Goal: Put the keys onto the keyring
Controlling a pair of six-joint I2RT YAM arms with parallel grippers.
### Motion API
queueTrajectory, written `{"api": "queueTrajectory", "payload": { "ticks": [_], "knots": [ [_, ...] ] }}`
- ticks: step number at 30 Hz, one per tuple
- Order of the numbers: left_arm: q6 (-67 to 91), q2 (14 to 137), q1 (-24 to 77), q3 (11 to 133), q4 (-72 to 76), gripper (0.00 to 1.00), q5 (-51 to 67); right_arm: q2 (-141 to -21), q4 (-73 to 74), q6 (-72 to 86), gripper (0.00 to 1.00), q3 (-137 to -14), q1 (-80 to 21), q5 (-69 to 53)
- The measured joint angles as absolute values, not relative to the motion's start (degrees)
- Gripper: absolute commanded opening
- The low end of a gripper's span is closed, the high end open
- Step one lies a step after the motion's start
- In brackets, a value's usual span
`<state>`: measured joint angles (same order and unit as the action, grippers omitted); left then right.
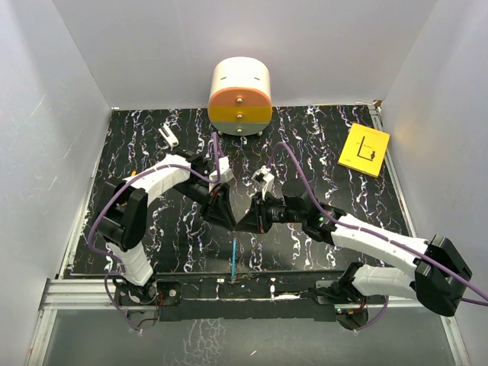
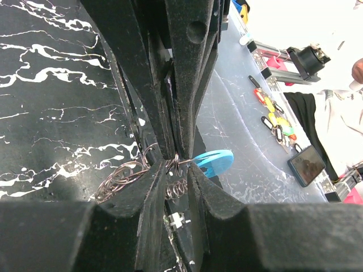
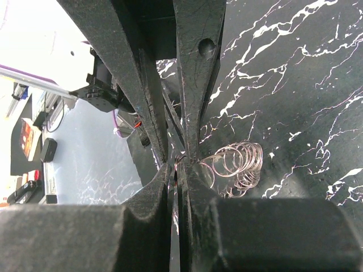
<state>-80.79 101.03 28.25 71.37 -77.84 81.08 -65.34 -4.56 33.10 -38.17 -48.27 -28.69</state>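
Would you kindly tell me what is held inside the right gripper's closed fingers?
A thin wire loop of the keyring is pinched in the right gripper; its other metal rings fan out beside the fingers. The pinched stretch itself is hidden by the fingers.

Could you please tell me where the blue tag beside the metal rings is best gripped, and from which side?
I'd pinch the blue tag across its flat faces at the rounded end, coming from that end. Its narrow end sits among the metal rings and fingers; the rounded end sticks out clear.
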Motion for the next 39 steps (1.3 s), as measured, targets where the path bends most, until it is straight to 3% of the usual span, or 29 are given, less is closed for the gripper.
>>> {"api": "queueTrajectory", "payload": {
  "ticks": [14, 23, 36, 39],
  "knots": [
    [-80.62, 102.85, 28.27, 71.59, -78.32, 0.15, 81.93, -65.19, -4.6, 33.15, 0.08, -38.17, -48.27, -27.97],
    [-80.05, 103.42, 28.27, 72.03, -78.46, 0.0, 81.84, -65.19, -4.82, 33.32, 0.08, -38.17, -48.27, -27.75],
    [-79.44, 103.53, 28.27, 72.38, -78.28, 0.0, 81.43, -65.04, -4.47, 33.36, 0.08, -38.17, -48.27, -26.98],
    [-79.42, 103.5, 28.27, 72.44, -78.24, 0.0, 81.95, -64.2, -3.95, 33.32, 0.14, -38.17, -48.36, -26.22]
  ]
}}
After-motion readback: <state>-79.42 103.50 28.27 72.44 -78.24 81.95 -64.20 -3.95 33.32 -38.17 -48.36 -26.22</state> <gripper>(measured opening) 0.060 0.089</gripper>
